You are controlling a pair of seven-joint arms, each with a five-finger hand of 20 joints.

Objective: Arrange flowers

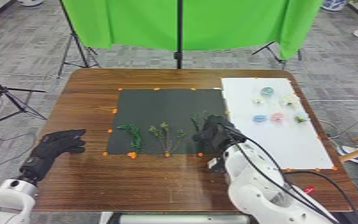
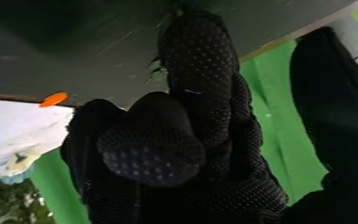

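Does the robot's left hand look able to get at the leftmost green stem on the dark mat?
Probably yes: the left hand is beside the mat, and the right hand and other stems lie beyond that stem, leaving its way free.

Wooden table (image 1: 87, 105); black mat (image 1: 158, 108) beside white sheet (image 1: 293, 147); orange tape bits (image 1: 132, 155).

A robotics lab or test studio is being suggested by a bright green fabric backdrop (image 1: 131, 25), fronted by a slim black metal pole (image 1: 179, 30). Grey patterned carpet (image 1: 33, 60) is being stood on by black metal tripods (image 1: 73, 42), and a brown wooden table (image 1: 91, 95) (hardly homely) is being dotted with small orange markers (image 1: 132, 155).
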